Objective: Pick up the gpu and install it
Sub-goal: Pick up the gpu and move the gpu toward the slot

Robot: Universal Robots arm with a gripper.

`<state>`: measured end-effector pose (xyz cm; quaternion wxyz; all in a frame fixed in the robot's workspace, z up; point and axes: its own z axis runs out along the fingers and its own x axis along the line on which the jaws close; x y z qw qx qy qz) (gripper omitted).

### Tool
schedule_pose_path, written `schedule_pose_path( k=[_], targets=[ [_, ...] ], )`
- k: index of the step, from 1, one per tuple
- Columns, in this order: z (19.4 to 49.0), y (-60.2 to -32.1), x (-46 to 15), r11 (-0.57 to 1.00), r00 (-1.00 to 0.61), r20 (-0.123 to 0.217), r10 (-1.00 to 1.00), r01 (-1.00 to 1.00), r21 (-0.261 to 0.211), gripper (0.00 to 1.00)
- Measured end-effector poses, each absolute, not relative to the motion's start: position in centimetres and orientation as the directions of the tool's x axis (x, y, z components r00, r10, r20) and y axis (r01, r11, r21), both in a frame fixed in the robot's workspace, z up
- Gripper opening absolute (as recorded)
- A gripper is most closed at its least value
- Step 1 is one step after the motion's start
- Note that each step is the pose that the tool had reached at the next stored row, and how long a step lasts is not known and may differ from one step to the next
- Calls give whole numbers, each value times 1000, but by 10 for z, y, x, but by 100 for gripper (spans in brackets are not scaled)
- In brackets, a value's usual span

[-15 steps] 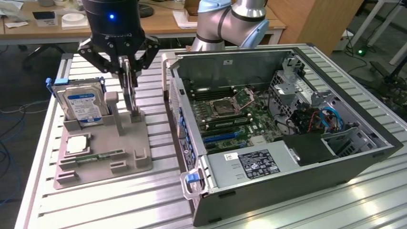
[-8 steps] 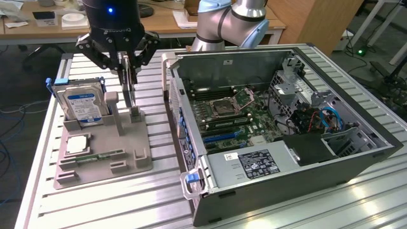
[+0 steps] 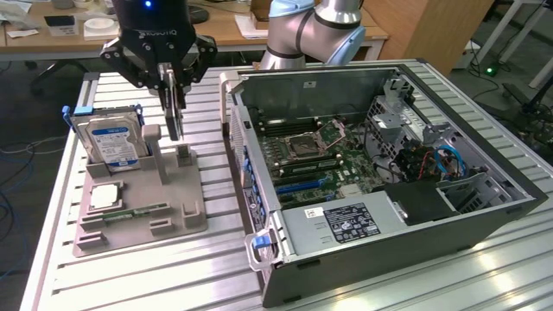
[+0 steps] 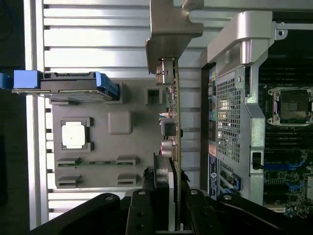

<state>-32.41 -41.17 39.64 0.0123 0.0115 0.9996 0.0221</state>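
Over the far right part of the grey holder tray (image 3: pixel 168 194), at the exterior view's left, the gpu (image 3: pixel 175 113) hangs upright and edge-on. It is a thin dark card, and its lower edge sits just above the tray's small upright slot post. In the wrist view the gpu (image 4: pixel 174 112) runs as a narrow strip with its silvery metal bracket (image 4: pixel 171 29) at the end away from the fingers. The gripper (image 3: pixel 172 83) pinches the card's upper end between its two black fingers (image 4: pixel 161 196), which are pressed against its flat faces from either side.

On the same tray, to the left of the card, a hard drive (image 3: pixel 108 139) with a blue-and-white label stands upright in a blue carrier. Nearer than it, a square silver processor chip (image 3: pixel 103 195) lies flat in its recess. A narrow green memory stick (image 3: pixel 136 211) lies in a slot nearer again.

To the right, just beside the tray, an open computer case (image 3: pixel 484 214) lies on its side. Its motherboard (image 3: pixel 311 152) is exposed, and a labelled power supply (image 3: pixel 346 220) sits at the near end. Tray and case both rest on a ribbed aluminium table (image 3: pixel 129 278). The silver robot arm (image 3: pixel 311 26) rises behind the case's far edge.
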Motion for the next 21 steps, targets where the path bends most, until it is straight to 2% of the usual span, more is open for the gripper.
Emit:
schedule_pose_path(
  k=[21],
  targets=[
    [415, -412, -324, 999, -999, -24, 24, 22, 46, 28]
  ],
)
